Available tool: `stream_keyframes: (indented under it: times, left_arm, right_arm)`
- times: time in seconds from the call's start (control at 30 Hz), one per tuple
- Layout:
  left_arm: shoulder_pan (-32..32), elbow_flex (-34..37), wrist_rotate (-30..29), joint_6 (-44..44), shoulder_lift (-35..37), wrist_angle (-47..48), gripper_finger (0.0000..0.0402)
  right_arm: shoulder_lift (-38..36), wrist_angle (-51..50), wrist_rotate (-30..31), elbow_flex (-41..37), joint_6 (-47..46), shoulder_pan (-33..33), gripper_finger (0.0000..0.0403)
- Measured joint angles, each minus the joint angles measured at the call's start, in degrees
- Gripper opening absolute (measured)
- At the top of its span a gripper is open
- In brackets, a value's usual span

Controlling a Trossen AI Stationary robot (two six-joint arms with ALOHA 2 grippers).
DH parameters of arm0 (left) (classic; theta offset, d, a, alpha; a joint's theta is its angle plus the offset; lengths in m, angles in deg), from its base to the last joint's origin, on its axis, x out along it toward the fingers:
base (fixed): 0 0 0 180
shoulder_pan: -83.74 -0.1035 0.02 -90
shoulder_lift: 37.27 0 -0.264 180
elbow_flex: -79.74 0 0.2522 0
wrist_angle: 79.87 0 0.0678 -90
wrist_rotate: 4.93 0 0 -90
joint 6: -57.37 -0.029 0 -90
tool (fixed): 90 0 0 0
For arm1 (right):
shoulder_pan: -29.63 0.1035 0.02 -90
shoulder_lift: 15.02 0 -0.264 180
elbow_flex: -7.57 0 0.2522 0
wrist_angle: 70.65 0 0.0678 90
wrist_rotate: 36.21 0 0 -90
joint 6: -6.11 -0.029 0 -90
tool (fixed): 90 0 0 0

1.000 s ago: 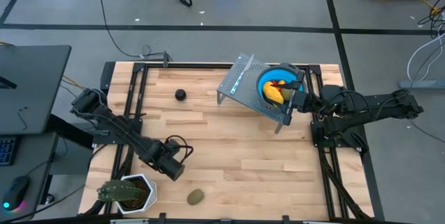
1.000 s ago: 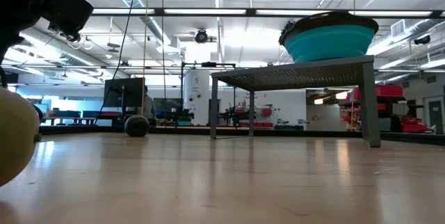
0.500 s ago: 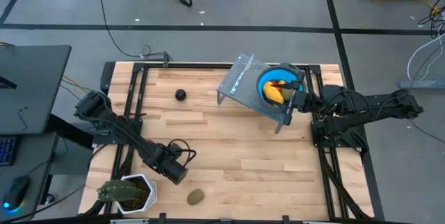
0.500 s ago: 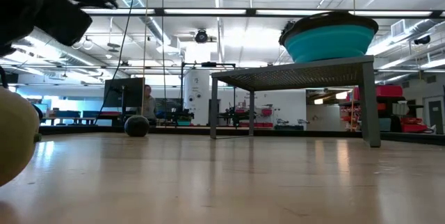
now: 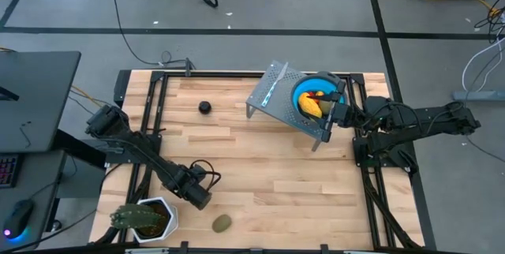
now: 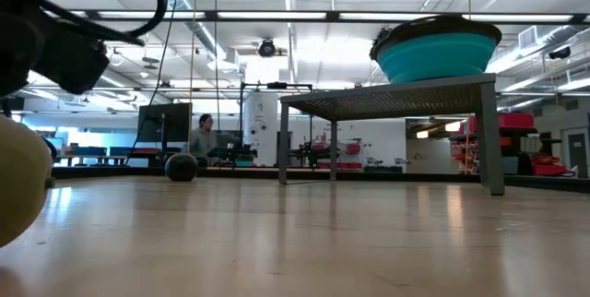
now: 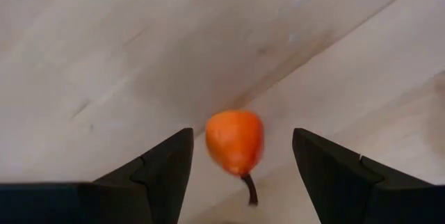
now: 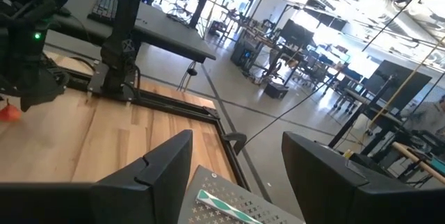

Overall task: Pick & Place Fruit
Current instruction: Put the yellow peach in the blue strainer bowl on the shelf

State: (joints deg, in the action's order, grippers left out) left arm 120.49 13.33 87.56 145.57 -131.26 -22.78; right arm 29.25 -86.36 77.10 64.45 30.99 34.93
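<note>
My left gripper (image 5: 193, 192) hangs low over the table's near-left part, fingers pointing down and open. In the left wrist view its gripper (image 7: 241, 140) straddles a small orange-red fruit (image 7: 235, 140) with a dark stem; the fruit lies on the wood, apart from both fingers. An olive-brown oval (image 5: 222, 222) lies near the near edge, and a dark round fruit (image 5: 204, 106) sits at the far left. The blue bowl (image 5: 304, 90) holds a yellow piece (image 5: 310, 106) and orange bits. My right gripper (image 5: 333, 114) waits open above the bowl, with nothing between its fingers (image 8: 167, 161).
The bowl stands on a grey perforated stand (image 5: 276, 96) at the far right, with a pale-blue stick (image 8: 217, 204) on it. A green spiky plant in a white pot (image 5: 146, 218) stands at the near-left corner, close to my left arm. Bare wood spans the table's middle.
My left gripper has moved a little toward the table's near edge and come down lower over the wood. My right arm has kept still. A person in the room beyond the table has walked to the right.
</note>
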Motion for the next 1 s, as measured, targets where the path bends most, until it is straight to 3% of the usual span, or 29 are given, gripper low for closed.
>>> stream_keyframes:
  times: [0.37, 1.0]
  left_arm:
    - [0.2, 3.2, 2.3, 1.2, -0.6, -3.9, 0.0241]
    - [-1.6, 3.2, 3.7, -1.9, -0.8, -2.7, 0.0154]
  right_arm:
    - [0.0, 0.0, 0.0, 0.0, 0.0, 0.0, 0.0233]
    - [0.0, 0.1, -0.2, 0.0, 0.0, 0.0, 0.0233]
